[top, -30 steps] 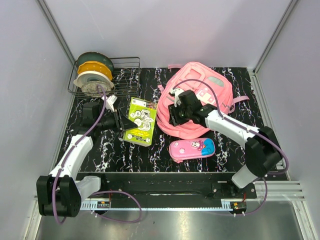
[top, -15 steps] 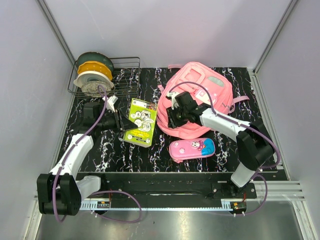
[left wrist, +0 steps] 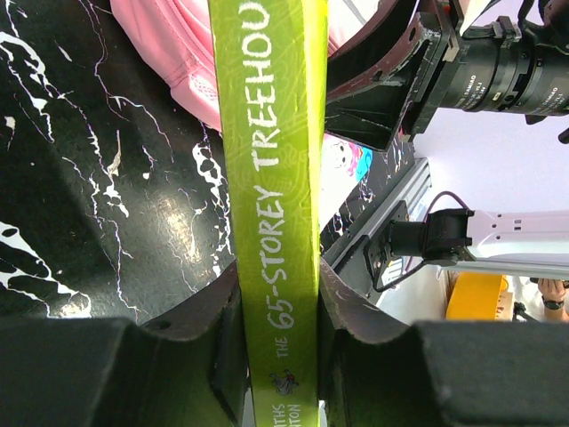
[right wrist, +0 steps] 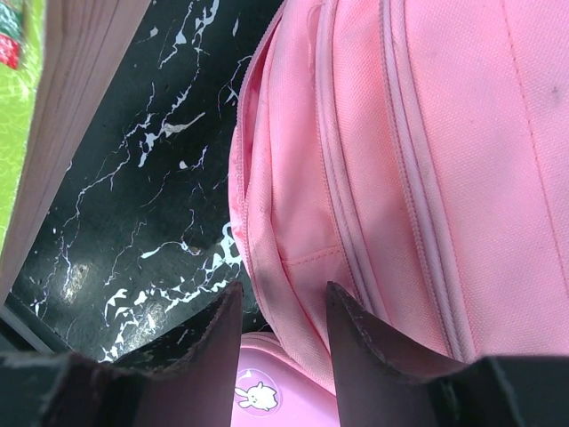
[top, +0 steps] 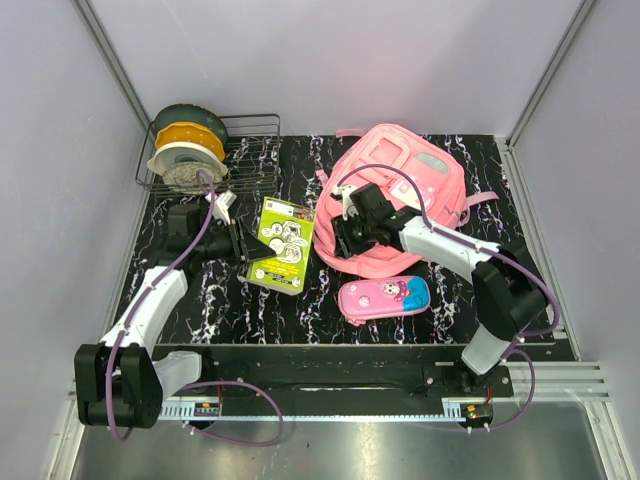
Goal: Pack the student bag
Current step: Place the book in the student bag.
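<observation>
Left hand (left wrist: 277, 298): pinching the green book (left wrist: 271, 160) by its spine.
Right hand (right wrist: 283, 295): spread at the student bag (right wrist: 427, 160) edge, apparently holding nothing.
Risk 1: no bag opening visible; the book could jam against fabric and slip.

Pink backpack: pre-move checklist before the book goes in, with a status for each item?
1. Green paperback book secure: ok, the left gripper has its jaws clamped across the spine.
2. Large pink fabric backpack open to take the book: not ok, no opening shows, and the zip line in the right wrist view looks closed.
3. Right gripper in position: ok, at the backpack's near-left edge with its jaws apart.
4. Fabric or zip pull caught between the right jaws: cannot tell.
5. Pink-and-blue cartoon pencil case clear of the right gripper: cannot tell, it lies close against the backpack's near edge.
</observation>
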